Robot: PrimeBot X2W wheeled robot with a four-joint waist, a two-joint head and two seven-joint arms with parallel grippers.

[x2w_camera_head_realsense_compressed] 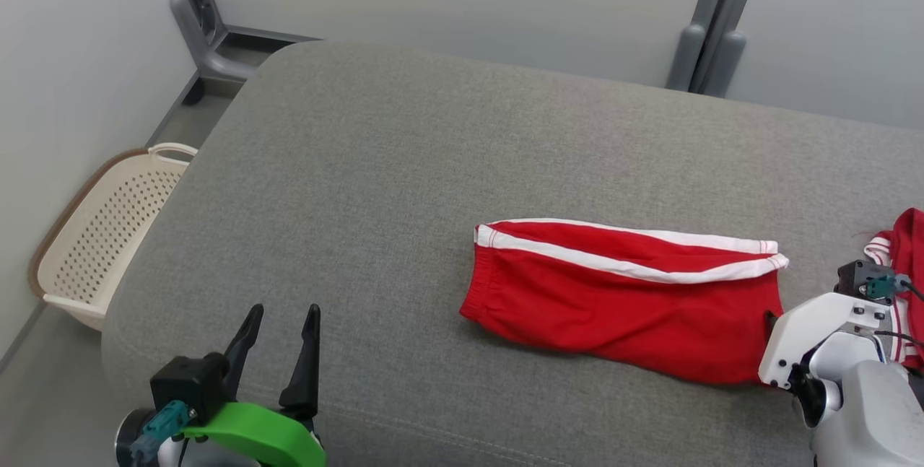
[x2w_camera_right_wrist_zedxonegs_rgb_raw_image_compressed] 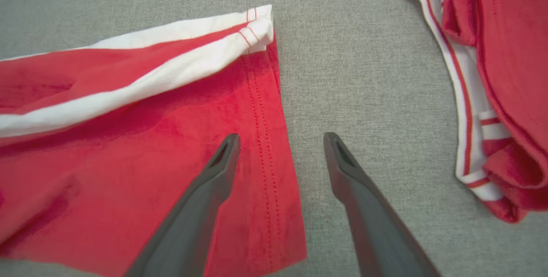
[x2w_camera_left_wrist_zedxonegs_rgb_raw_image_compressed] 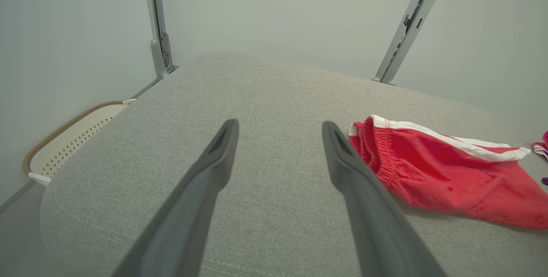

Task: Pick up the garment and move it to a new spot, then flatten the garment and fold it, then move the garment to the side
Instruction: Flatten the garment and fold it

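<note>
Red shorts (x2w_camera_head_realsense_compressed: pixel 621 301) look light, limp; pinch the hem (x2w_camera_right_wrist_zedxonegs_rgb_raw_image_compressed: pixel 263 131) the spread right claw (x2w_camera_right_wrist_zedxonegs_rgb_raw_image_compressed: pixel 281 138) straddles; left claw (x2w_camera_head_realsense_compressed: pixel 284 310) likewise spread

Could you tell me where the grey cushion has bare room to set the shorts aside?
Free: the grey cushion left of the red shorts, out to the edge by the basket; the far strip toward the wall. Crowded: the right, where a narrow gap separates the shorts from another red garment, under the right tool.

garment (x2w_camera_head_realsense_compressed: pixel 628 315): red, white side stripes; cushion (x2w_camera_head_realsense_compressed: pixel 397 185): grey; basket (x2w_camera_head_realsense_compressed: pixel 108 229): cream, perforated
</note>
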